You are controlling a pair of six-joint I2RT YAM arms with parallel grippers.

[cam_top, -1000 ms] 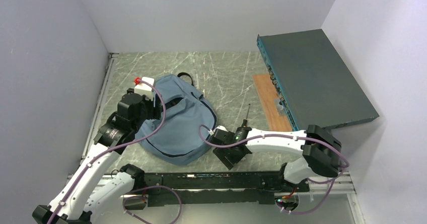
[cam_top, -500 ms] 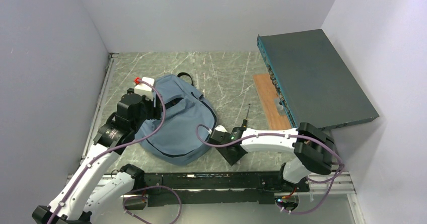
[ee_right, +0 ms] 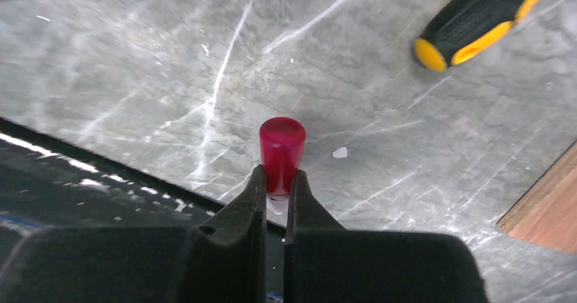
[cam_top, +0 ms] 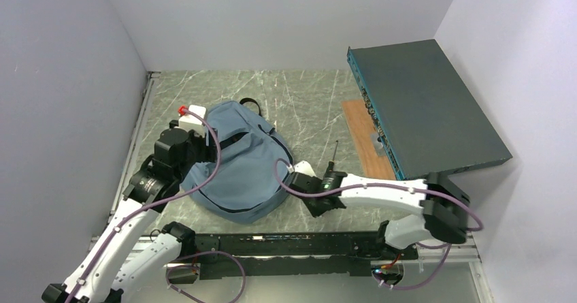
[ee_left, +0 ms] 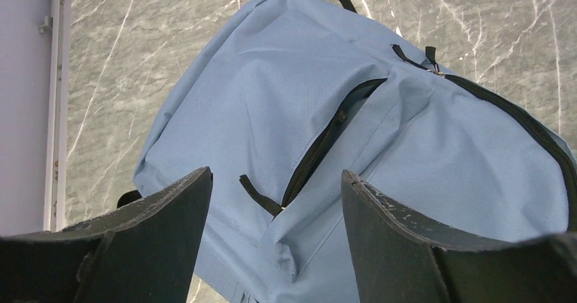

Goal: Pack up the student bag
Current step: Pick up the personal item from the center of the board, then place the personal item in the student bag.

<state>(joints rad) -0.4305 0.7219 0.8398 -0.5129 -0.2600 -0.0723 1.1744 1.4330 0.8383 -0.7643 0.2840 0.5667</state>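
The student bag (cam_top: 238, 167), a dusty-blue backpack with black zippers, lies flat at the centre-left of the table. In the left wrist view the student bag (ee_left: 272, 112) fills the frame and a front zipper (ee_left: 326, 133) gapes partly open. My left gripper (ee_left: 275, 180) hangs open well above the bag's left part, nothing between its fingers; from above the left gripper (cam_top: 199, 143) sits over the bag's left edge. My right gripper (ee_right: 275, 180) is shut on a thin pen with a red cap (ee_right: 281, 150), low over the table. From above, the right gripper (cam_top: 314, 204) is right of the bag.
A black-and-yellow screwdriver (ee_right: 483, 20) lies on the marble beside the right gripper; the screwdriver (cam_top: 331, 167) also shows from above. A dark teal flat box (cam_top: 429, 105) leans at the right over a wooden board (cam_top: 364, 136). A black rail (cam_top: 286, 242) runs along the near edge.
My right gripper has closed from open onto the red-capped pen, and its arm has shifted slightly. The left arm and the bag have stayed almost still.
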